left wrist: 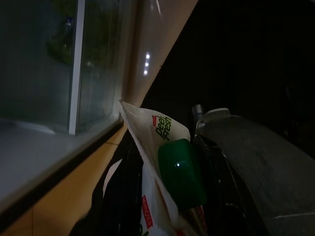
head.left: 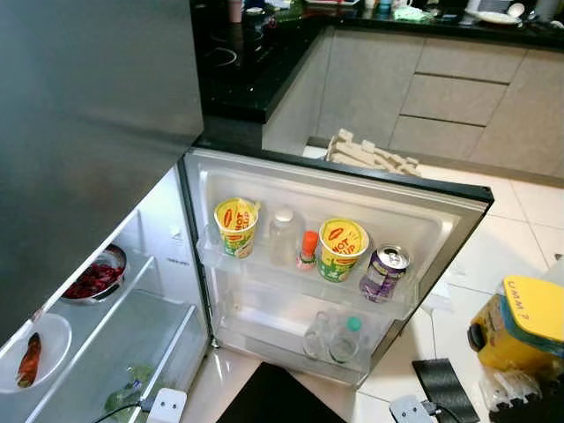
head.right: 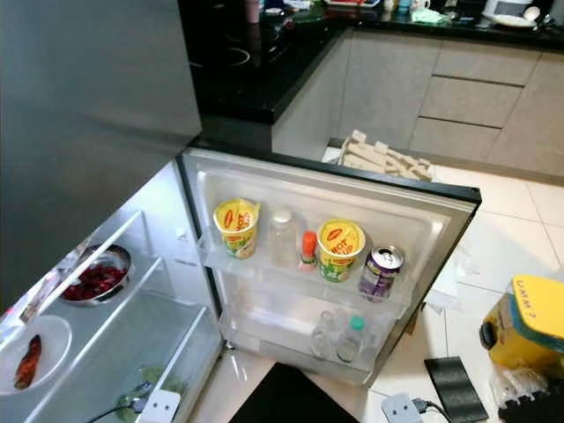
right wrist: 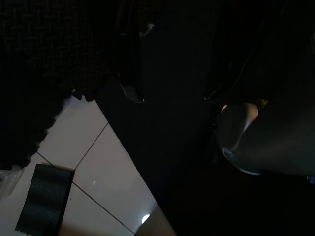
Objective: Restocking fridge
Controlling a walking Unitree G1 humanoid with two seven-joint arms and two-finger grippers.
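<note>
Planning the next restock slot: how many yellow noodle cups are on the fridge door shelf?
2. One yellow noodle cup sits at the upper door shelf's left end; the other stands right of the orange-capped bottle, beside the purple can.

Carton (left wrist: 160, 162) reads "Peel Fresh"; noodle cup (head.left: 343, 249) lid reads "HOT CUP"; other print illegible

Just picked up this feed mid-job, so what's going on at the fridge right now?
The fridge door stands open in front of the robot. Its upper door shelf holds two yellow noodle cups, a clear bottle, a small orange-capped bottle and a purple can; bottles sit on the shelf below. Inside are a bowl of red food and a plate. The left gripper is low beside the fridge, carrying a Peel Fresh carton with a green cap. Nothing is being placed yet.
</note>
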